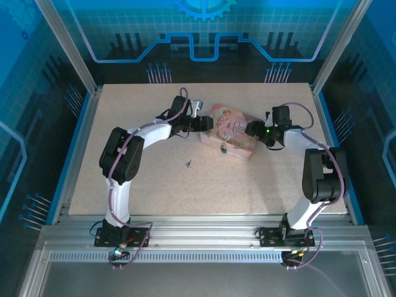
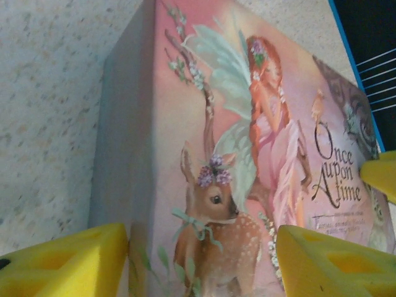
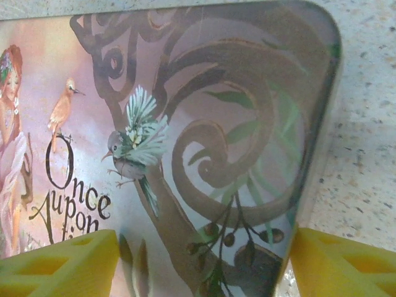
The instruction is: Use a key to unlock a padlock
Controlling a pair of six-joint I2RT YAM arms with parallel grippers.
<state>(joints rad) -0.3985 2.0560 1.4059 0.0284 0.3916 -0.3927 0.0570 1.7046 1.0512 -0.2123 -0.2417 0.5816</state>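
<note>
A pink picture-printed box (image 1: 230, 131) lies flat at the middle of the table. A tiny dark nub on its near wall looks like the padlock (image 1: 221, 147). The key (image 1: 189, 163) is a small dark speck on the table, in front of the box's left end. My left gripper (image 1: 207, 124) is at the box's left end. In the left wrist view its yellow fingers (image 2: 68, 263) stand wide on either side of the deer corner of the box (image 2: 247, 154). My right gripper (image 1: 250, 131) is at the right end, open over the box's lid (image 3: 185, 124), its right finger (image 3: 346, 266) beside the rim.
The speckled tabletop (image 1: 154, 185) stretches out in front of the box. Metal frame posts (image 1: 80, 62) and blue panels stand at the sides and back. A yellow finger of the other gripper (image 2: 380, 176) shows at the right edge of the left wrist view.
</note>
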